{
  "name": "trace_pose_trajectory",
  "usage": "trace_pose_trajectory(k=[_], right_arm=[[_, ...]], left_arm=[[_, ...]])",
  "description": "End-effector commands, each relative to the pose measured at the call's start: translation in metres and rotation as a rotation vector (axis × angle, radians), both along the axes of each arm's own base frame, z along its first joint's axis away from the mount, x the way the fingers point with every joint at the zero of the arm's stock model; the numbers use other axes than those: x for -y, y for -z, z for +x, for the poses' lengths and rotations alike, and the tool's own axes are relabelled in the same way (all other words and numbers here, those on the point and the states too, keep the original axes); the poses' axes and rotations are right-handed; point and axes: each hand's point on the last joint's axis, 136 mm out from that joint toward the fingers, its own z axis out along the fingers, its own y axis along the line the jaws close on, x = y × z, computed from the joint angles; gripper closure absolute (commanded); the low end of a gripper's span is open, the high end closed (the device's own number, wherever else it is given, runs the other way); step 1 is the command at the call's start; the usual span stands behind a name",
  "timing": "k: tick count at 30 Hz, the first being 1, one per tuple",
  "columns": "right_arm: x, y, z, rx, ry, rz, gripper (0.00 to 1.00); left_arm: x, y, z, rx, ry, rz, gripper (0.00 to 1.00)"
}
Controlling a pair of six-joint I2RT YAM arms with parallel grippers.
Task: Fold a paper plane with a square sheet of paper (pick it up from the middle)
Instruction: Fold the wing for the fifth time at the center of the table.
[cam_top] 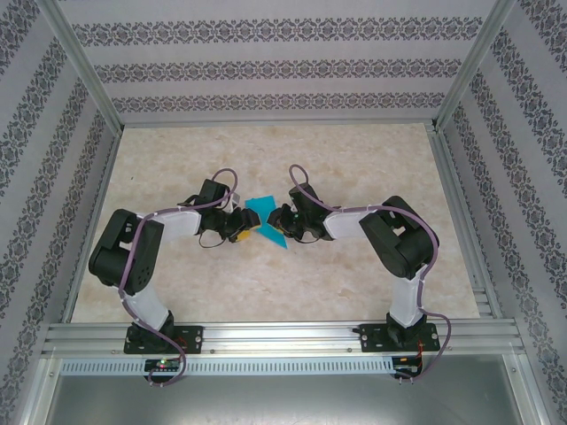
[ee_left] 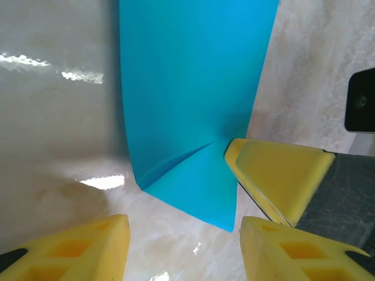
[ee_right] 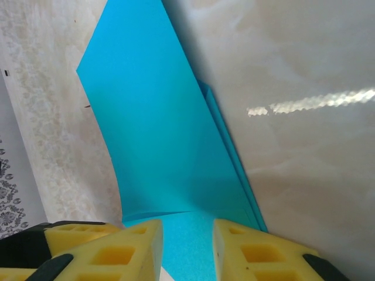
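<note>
We see a thin, plain cyan-blue sheet of paper (cam_top: 266, 217) lying at the middle of the table (cam_top: 354, 159), folded over on itself so that one long side shows doubled edges. Part of it bows upward, and a short diagonal crease crosses one lower corner.

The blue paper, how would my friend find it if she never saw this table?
Look at the pale table. Near its middle the left claw and the right claw point at each other, with the blue paper between them. It is the only bright blue thing there, thin and creased.
</note>
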Motion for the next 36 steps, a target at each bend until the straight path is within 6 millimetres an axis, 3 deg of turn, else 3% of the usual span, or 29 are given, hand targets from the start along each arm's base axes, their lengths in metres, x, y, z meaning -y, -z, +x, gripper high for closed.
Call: trace_pose_trajectory(k=[1, 9, 21, 25, 28, 32, 36], right_arm=[[0.026, 0.039, -0.018, -0.107, 0.025, -0.098, 0.71], [0.022, 0.036, -0.015, -0.092, 0.011, -0.065, 0.7], [0.017, 0.019, -0.011, -0.033, -0.025, -0.021, 0.67], [0.015, 0.011, -0.01, 0.019, -0.068, -0.027, 0.66], [0.015, -0.005, -0.006, 0.099, -0.11, -0.032, 0.63], [0.007, -0.037, -0.002, 0.224, -0.17, -0.018, 0.5], [0.009, -0.042, -0.004, 0.337, -0.237, -0.116, 0.43]], left_arm=[[0.012, -0.009, 0.013, 0.041, -0.001, -0.036, 0.48], [0.017, -0.005, 0.016, 0.036, 0.005, -0.041, 0.6], [0.023, -0.007, 0.027, 0.089, 0.002, -0.083, 0.67], [0.022, -0.005, 0.028, 0.093, -0.006, -0.075, 0.78], [0.022, -0.006, 0.028, 0.087, -0.012, -0.08, 0.88], [0.019, -0.006, 0.023, 0.057, -0.017, -0.048, 0.92], [0.017, -0.008, 0.018, 0.028, -0.024, -0.023, 0.94]])
